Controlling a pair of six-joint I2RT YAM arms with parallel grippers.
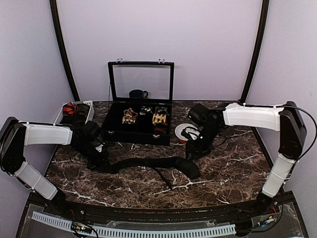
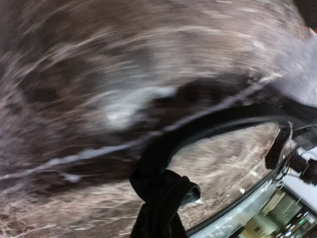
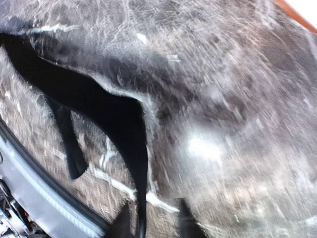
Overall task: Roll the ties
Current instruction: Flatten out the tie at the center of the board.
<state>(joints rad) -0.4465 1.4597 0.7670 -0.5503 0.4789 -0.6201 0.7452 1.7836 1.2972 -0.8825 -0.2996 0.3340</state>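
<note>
A plain black tie [image 1: 148, 163] lies stretched across the marble table, its wide end [image 1: 190, 168] on the right. My left gripper [image 1: 101, 159] is shut on the tie's bunched left end [image 2: 159, 186], and the fabric runs away from it to the upper right [image 2: 233, 119]. My right gripper [image 1: 191, 151] hovers just above the wide end. In the right wrist view its two fingers stand apart [image 3: 153, 220], with a tapering edge of the black tie [image 3: 119, 119] running down beside the left finger [image 3: 124, 223]. Both wrist views are blurred.
A black case [image 1: 119, 130] with its glass lid raised holds rolled ties [image 1: 130, 116]. A dark mug [image 1: 137, 93] stands behind it, a white basket [image 1: 87, 105] at back left, a white-and-red round thing [image 1: 179, 132] beside the case. A thin black strip [image 1: 163, 178] trails toward the front edge.
</note>
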